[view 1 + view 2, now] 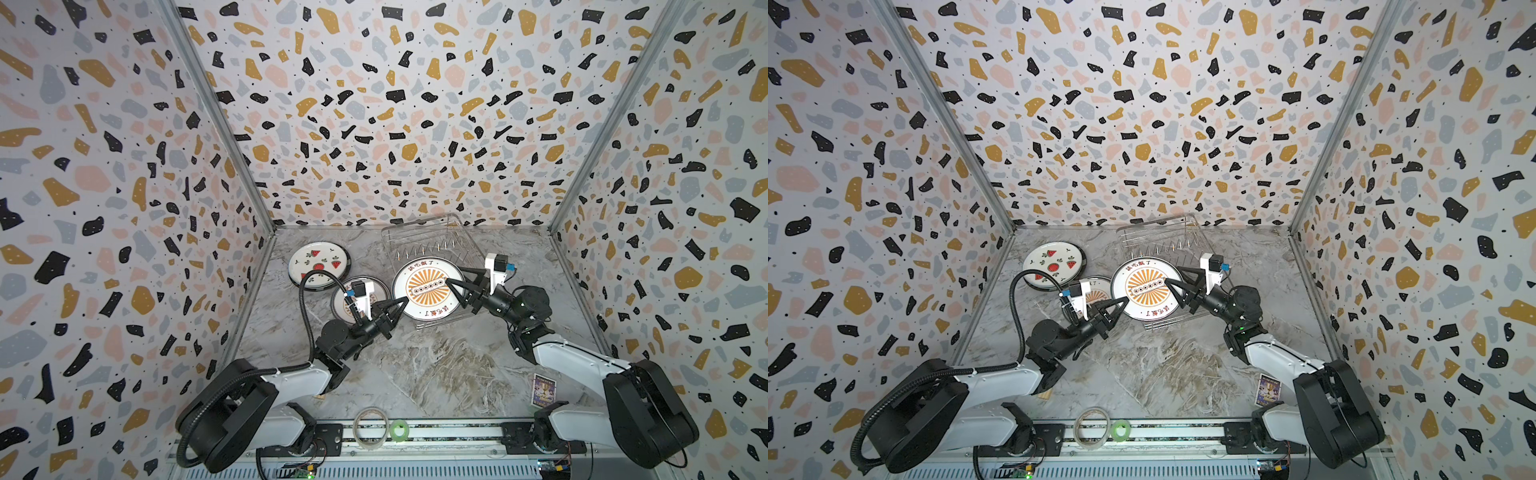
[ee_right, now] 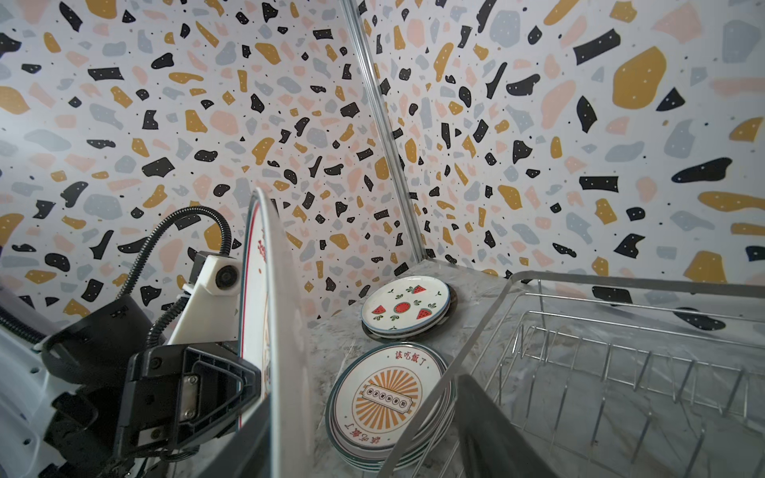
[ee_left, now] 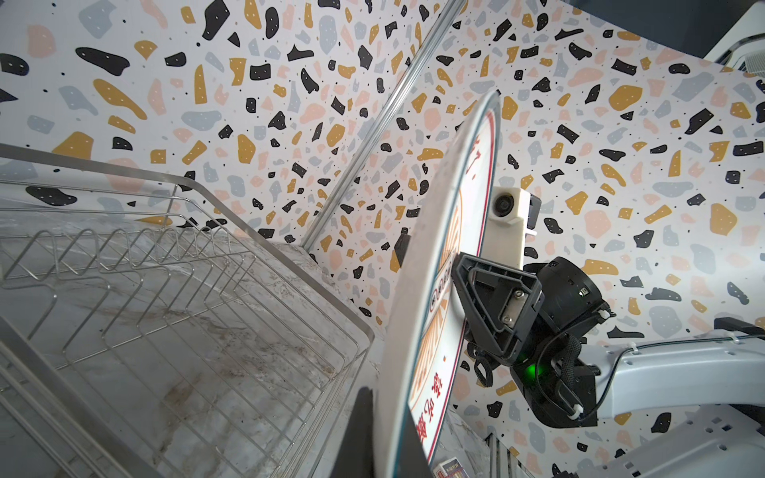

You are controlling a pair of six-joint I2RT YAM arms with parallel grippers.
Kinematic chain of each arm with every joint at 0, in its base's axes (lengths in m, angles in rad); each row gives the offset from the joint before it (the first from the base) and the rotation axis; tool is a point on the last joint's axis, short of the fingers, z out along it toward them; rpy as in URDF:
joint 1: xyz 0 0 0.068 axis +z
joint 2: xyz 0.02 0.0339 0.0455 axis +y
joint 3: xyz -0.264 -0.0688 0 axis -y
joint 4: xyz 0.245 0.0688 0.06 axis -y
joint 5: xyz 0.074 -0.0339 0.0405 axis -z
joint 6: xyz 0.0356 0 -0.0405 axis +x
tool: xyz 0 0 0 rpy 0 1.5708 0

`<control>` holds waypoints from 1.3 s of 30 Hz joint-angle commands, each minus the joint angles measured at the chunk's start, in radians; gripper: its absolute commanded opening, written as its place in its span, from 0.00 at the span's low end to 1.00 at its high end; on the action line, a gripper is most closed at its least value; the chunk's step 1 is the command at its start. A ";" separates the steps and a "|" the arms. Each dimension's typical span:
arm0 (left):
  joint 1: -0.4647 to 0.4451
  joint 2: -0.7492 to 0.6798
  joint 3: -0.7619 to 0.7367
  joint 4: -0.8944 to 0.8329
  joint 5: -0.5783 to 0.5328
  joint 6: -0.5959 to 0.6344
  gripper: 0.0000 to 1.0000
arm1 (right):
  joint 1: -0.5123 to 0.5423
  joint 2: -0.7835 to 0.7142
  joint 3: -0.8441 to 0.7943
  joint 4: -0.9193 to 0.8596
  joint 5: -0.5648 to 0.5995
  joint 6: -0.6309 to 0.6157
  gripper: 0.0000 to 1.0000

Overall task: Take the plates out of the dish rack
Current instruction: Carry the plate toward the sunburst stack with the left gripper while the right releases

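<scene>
Nearest, the left pincer [image 1: 402, 301] was clamped shut on the left rim of a sunburst plate [image 1: 428, 289], holding it on edge above the counter [image 1: 415, 374]. The right pincer [image 1: 455, 294] stood open astride the opposite rim, gripping nothing. This looked like a handover to the left arm. Beyond lay 2 stacks: sunburst [image 2: 385, 397], then watermelon [image 2: 405, 306]. Farthest, the rack [image 2: 621, 280] showed no plates, so this was probably the last. Next, the right pincer would need to back off clear of the rim. The left could then tip the plate flat onto the sunburst stack.
</scene>
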State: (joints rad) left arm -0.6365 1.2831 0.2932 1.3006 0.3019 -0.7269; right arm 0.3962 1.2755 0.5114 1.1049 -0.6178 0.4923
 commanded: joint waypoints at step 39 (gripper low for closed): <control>0.368 -0.292 -0.220 -0.266 -0.257 -0.353 0.00 | 0.350 0.087 0.238 -0.436 0.389 -0.414 0.99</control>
State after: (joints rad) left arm -0.2737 1.0229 0.0559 1.0424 0.0891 -1.0431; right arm 0.7216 1.3457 0.6956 0.7197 -0.2642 0.1440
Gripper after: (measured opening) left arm 0.076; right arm 0.989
